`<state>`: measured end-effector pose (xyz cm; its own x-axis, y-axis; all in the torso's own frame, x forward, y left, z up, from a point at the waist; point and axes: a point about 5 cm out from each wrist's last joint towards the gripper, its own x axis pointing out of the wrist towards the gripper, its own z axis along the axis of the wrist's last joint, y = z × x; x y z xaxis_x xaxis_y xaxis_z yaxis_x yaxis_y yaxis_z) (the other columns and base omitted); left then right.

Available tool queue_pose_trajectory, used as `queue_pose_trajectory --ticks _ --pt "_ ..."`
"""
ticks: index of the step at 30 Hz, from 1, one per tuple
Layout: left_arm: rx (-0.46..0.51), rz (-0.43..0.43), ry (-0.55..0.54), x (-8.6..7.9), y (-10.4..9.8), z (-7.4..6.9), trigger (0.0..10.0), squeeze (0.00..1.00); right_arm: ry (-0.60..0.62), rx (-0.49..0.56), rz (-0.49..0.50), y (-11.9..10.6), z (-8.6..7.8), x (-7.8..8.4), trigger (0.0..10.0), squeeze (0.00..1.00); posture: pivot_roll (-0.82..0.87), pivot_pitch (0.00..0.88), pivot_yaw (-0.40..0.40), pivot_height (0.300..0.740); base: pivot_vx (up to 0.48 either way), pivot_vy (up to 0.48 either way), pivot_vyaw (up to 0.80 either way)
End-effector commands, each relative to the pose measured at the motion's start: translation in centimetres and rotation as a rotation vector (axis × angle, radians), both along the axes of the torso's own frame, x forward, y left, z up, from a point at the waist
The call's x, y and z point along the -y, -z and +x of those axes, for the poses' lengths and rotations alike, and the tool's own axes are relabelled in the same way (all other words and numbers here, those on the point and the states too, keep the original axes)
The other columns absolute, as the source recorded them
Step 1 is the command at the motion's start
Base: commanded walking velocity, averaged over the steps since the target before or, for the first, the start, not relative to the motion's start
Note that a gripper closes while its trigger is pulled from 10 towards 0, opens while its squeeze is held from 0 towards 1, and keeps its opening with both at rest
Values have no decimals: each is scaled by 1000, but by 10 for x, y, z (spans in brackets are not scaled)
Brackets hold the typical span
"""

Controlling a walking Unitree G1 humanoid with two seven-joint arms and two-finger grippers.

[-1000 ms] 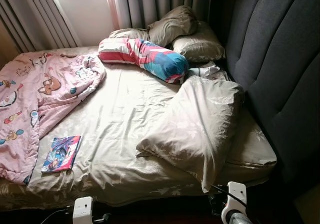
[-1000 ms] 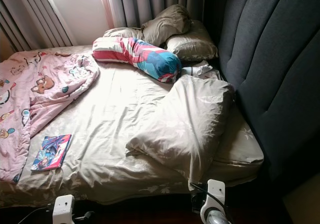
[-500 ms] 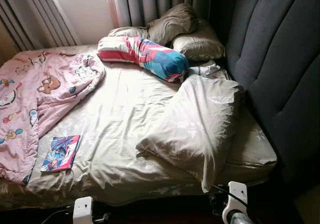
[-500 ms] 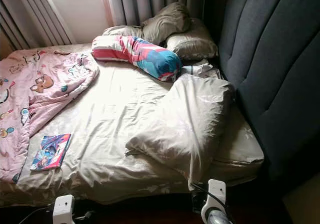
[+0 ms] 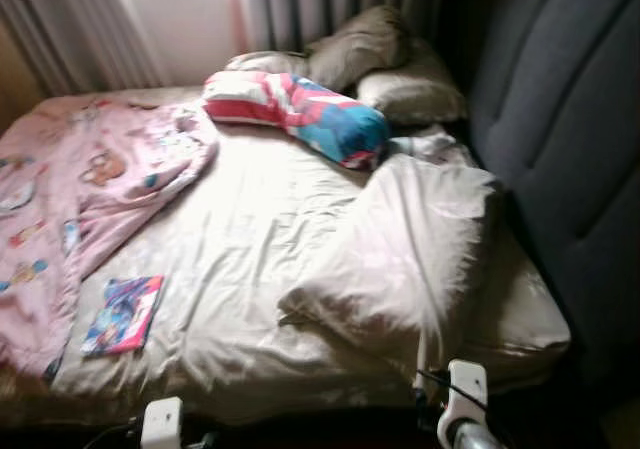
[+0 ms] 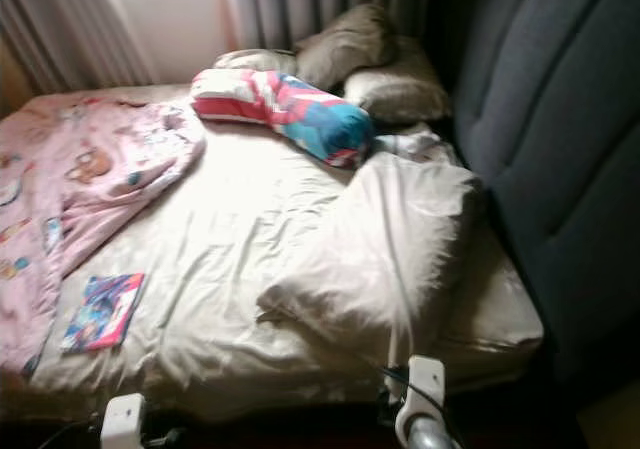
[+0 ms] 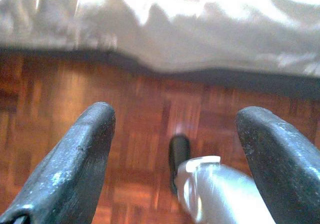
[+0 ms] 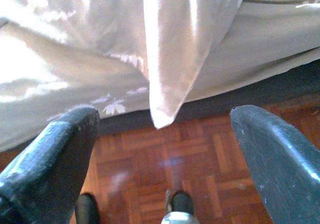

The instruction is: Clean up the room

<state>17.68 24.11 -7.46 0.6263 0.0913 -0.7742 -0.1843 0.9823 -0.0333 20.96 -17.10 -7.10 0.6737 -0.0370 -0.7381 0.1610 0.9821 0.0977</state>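
A bed [image 5: 250, 219] is covered by a beige sheet, with a pink blanket [image 5: 70, 199] spread along its left edge, a colourful book [image 5: 122, 314] near the front left corner, and a large beige pillow [image 5: 400, 259] at the front right corner. A striped bolster [image 5: 300, 114] is laid across the far edge. The left pincer [image 7: 172, 149] and right pincer [image 8: 165, 149] are held spread and empty above the parquet floor [image 8: 200, 154] beside the bed's front edge.

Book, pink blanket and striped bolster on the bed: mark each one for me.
Book [image 5: 122, 315]: left eye view, middle of its cover.
Pink blanket [image 5: 90, 184]: left eye view, its spread upper part.
Striped bolster [image 5: 298, 113]: left eye view, mid-length of its body.
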Motion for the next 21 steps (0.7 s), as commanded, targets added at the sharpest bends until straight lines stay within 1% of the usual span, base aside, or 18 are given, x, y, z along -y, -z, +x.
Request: queue_pose_trajectory --ticks 1,9,16,21 --pt "-3 -14 7 5 1 1 10000 0 11 -17 -16 2 -4 8 10000 0 -24 0 46 740 304 0 0" --pt "-1 -14 6 6 1 1 10000 0 12 -13 -17 1 -4 8 10000 0 -23 0 43 740 299 0 0" --pt "-1 -13 4 5 1 1 10000 0 21 4 -10 0 -3 8 10000 0 -29 8 40 740 0 0 0" --pt "-1 -7 14 5 1 1 10000 0 38 45 11 -2 -1 7 10000 0 -38 11 46 740 0 0 0"
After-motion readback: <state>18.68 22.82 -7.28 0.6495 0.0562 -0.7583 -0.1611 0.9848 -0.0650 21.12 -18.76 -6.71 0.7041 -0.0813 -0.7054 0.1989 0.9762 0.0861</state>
